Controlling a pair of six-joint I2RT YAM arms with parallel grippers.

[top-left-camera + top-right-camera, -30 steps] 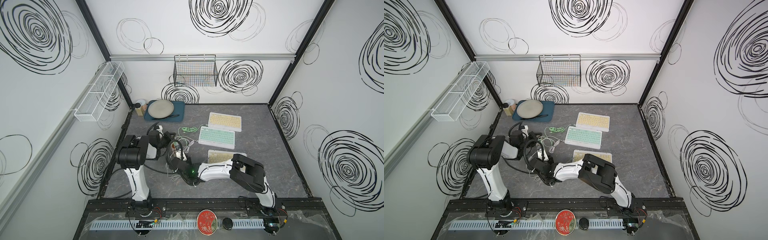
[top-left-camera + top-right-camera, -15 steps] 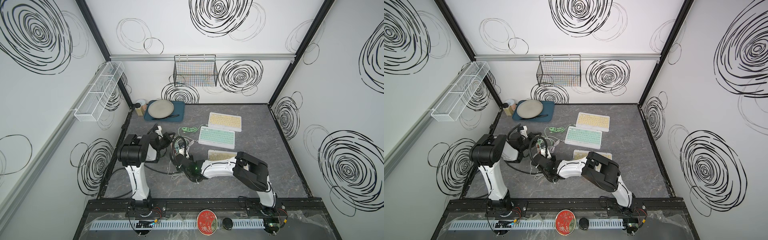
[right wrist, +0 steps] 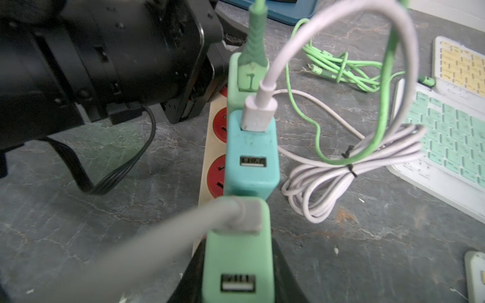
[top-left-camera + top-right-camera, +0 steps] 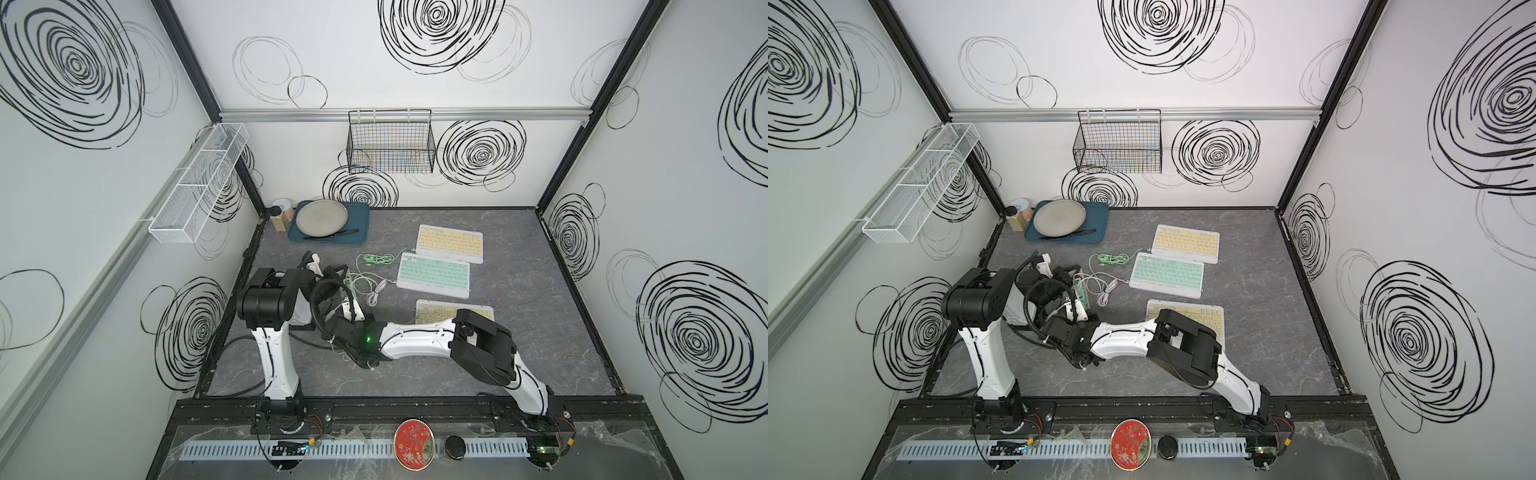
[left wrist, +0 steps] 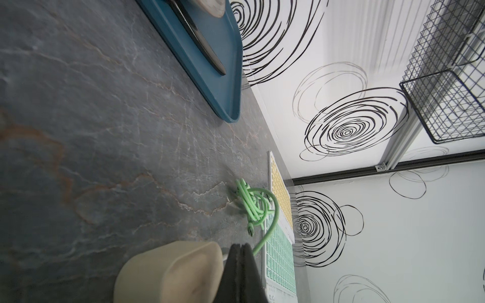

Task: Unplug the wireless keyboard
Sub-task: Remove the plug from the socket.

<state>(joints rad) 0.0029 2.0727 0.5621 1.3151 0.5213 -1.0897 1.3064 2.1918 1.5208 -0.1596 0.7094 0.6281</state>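
Note:
My right gripper (image 3: 238, 265) is shut on a light green USB charger (image 3: 237, 251), with a black finger (image 3: 284, 272) on each side. A grey cable (image 3: 157, 249) is plugged into it. The charger sits on a cream power strip (image 3: 214, 147) with red sockets, next to a teal charger (image 3: 250, 160) holding a lilac cable (image 3: 328, 173). My left gripper (image 5: 240, 249) is shut and empty, right beside the cream strip end (image 5: 170, 272). In both top views the two grippers (image 4: 348, 306) (image 4: 1065, 272) meet at the strip (image 4: 1080, 291). A green keyboard (image 4: 434, 280) lies between two yellow keyboards (image 4: 451, 244) (image 4: 436, 311), the nearer partly under my right arm.
A coiled green cable (image 4: 376, 259) lies loose between the strip and the keyboards. A blue tray (image 4: 361, 224) with a grey plate (image 4: 322, 216) sits at the back left, jars (image 4: 280, 212) beside it. A black wire basket (image 4: 390, 143) hangs on the back wall.
The right jaws have narrowed onto the green charger, and the right arm has shifted a little at the strip. The left gripper has stayed shut beside the strip.

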